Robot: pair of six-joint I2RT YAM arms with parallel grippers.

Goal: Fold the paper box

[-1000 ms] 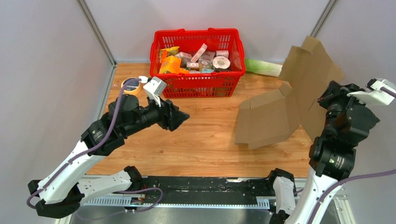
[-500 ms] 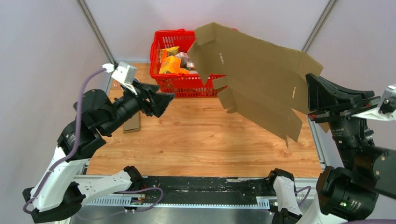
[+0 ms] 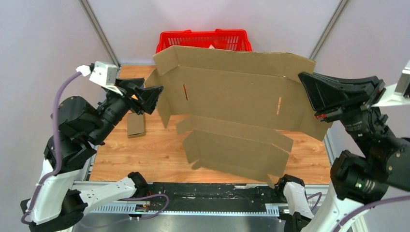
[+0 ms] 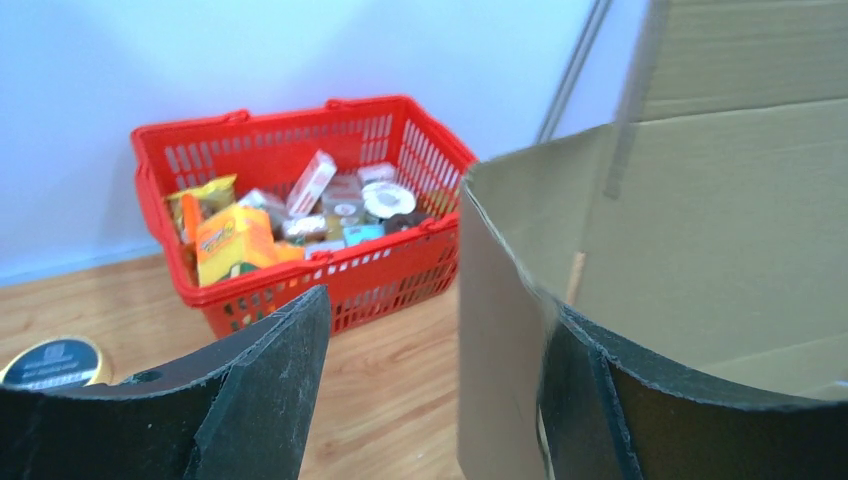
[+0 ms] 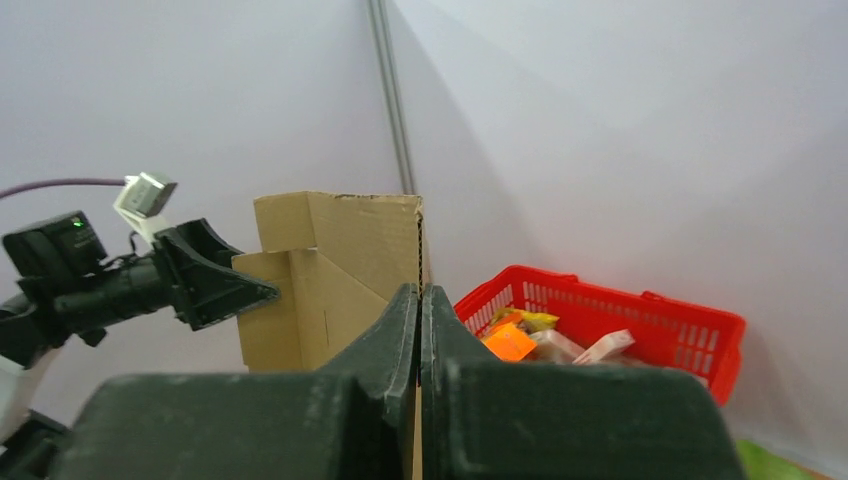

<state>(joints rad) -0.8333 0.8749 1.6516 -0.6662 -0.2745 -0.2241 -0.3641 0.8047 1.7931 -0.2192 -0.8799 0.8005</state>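
Holding the paper box [image 3: 232, 101] up in the air by one edge is my weak point here. Nearest my bases, its lower flaps [image 3: 237, 154] hang loose in front of the red basket [image 3: 208, 38], low over the worktop [image 3: 150, 154]; I cannot tell whether they touch it. If I lower or swing the sheet, I judge those flaps could catch on the wood and buckle the wrong way.

Above them the wide, unfolded panel stands nearly upright. It spans from one arm to the other and hides most of the basket from the overhead camera. My right jaws are pressed together on the panel's right edge, a thin pinch on a big sheet, so the cardboard could pivot or slide out under its own weight.

My left jaws stand wide apart and hold nothing. The box's left side flap [image 4: 500, 330] sits between the fingers [image 4: 270, 390], closer to the right one. Closing there at a slant could crease the flap off its score line, or push it away and miss.

Farthest back, the basket sits behind the box; a shove rearward could drive the panel into its rim.
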